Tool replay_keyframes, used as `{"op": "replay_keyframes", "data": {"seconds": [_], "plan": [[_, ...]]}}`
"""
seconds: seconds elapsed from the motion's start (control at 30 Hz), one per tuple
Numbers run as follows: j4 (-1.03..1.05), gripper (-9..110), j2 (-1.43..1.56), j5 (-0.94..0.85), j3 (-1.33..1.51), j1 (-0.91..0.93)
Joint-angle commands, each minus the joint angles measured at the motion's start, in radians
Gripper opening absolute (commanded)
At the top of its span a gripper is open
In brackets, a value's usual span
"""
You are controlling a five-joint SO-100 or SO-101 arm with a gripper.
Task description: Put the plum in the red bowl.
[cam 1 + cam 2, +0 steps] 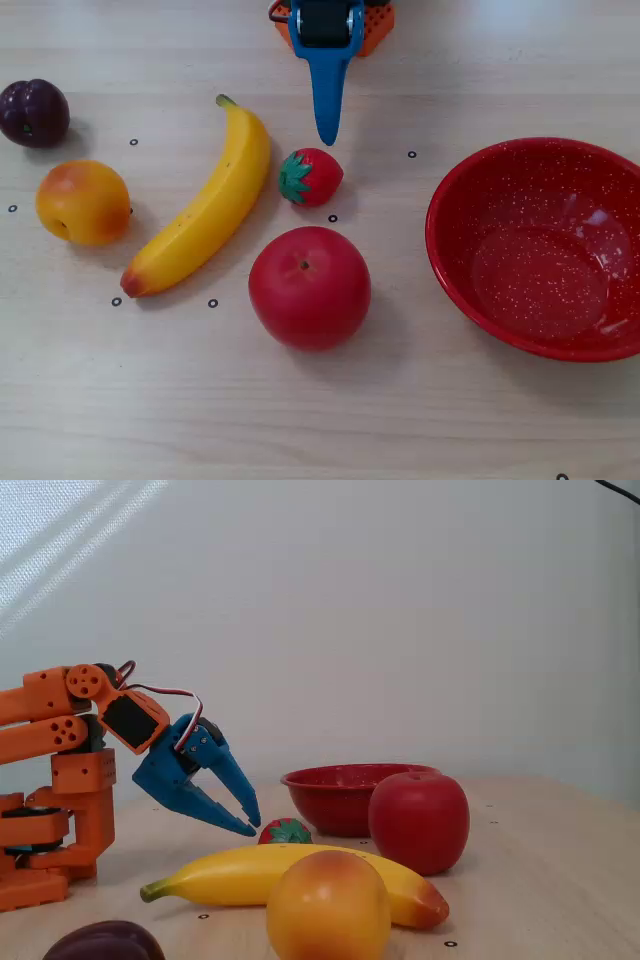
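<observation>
The plum (34,112) is small, round and dark purple. It lies at the far left of the table in a fixed view and shows only partly at the bottom left edge of the other fixed view (105,942). The red speckled bowl (470,290) stands empty at the right; it shows behind the apple in the side view (330,785). My blue gripper (327,138) hangs above the table at the top centre, pointing down near the strawberry, far from the plum. Its jaws look open and empty in the side view (252,827).
A peach (83,202), a banana (205,205), a strawberry (311,177) and a big red apple (309,287) lie between plum and bowl. The orange arm base (50,830) stands at the table's far edge.
</observation>
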Motion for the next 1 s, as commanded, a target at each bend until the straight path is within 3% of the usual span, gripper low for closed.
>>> {"op": "replay_keyframes", "data": {"seconds": [0.0, 0.97], "plan": [[-0.008, 0, 0.011, 0.028, 0.008, 0.014], [-0.078, 0, -0.100, 0.028, -0.014, 0.020]]}}
